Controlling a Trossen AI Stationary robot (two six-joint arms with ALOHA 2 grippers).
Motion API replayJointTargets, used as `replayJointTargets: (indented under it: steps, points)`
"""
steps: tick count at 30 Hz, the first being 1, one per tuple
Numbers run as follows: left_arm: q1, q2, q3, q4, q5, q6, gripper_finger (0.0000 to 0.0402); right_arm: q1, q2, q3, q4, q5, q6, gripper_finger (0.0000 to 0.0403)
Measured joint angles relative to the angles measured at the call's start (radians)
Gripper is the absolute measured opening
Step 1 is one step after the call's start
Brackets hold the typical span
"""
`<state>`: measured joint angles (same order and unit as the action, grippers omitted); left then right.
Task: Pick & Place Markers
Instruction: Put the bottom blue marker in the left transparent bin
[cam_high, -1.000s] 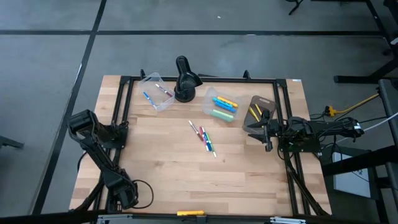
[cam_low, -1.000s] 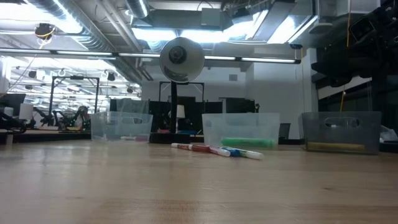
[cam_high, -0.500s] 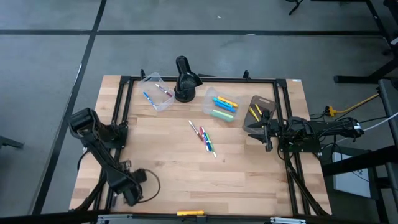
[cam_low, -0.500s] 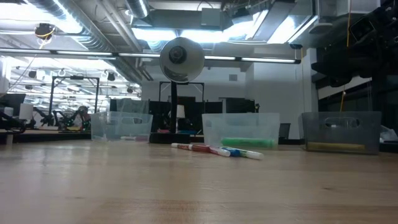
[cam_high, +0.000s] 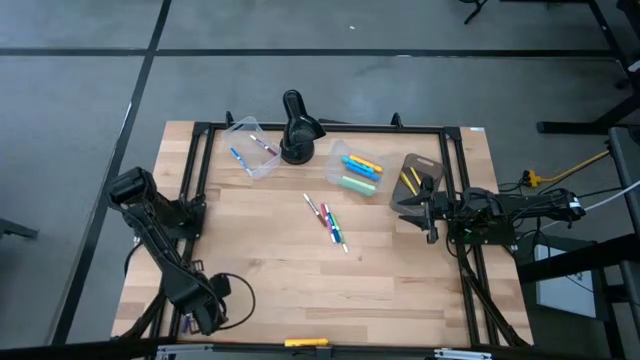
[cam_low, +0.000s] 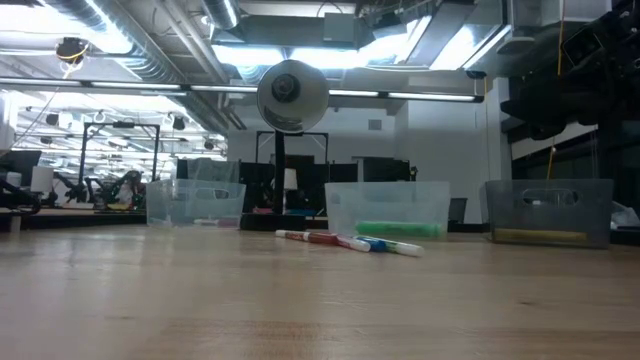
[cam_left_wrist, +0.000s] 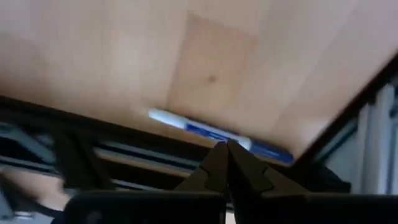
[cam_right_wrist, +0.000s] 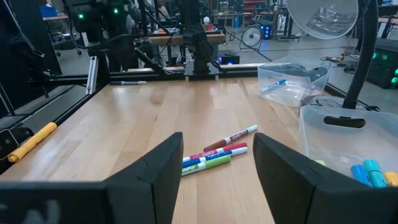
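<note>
Sorting part-done — two clear plastic tubs (cam_high: 357, 172) and a smoky-grey one held pens, thin mixed-colour markers (cam_high: 328, 221) lay loose mid-tabletop; left tool (cam_high: 196, 318) pressed together, right tool (cam_high: 430, 212) spread.

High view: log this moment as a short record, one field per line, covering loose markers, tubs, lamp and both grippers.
loose markers: cluster mid-table
blue marker: lies at the table's edge, by the left gripper
tubs: three along the far side; left tub, middle tub, right tub, all holding markers
lamp: black desk lamp between left and middle tubs
left gripper: shut, near front-left corner
right gripper: open, empty, beside right tub
</note>
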<state>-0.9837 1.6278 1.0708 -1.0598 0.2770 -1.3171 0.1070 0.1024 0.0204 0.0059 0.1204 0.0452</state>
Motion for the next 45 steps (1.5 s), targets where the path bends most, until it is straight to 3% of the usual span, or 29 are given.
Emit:
replayJointTargets:
  steps: [10,26,37,45]
  points:
    - [-0.037,0.014,-0.106,0.153,0.144,-0.054,0.0002,0.000,0.000,0.000,0.000,0.000,0.000,0.0194]
    - [-0.038,0.222,-0.109,0.275,0.287,0.162,0.0001,0.000,0.000,0.000,0.000,0.000,0.000,0.0194]
    - [-0.028,0.129,-0.096,0.197,0.204,0.103,0.0002,0.000,0.000,0.000,0.000,0.000,0.000,0.0194]
    - [-0.046,0.083,-0.083,0.171,0.218,0.046,0.0002,0.000,0.000,0.000,0.000,0.000,0.000,0.0194]
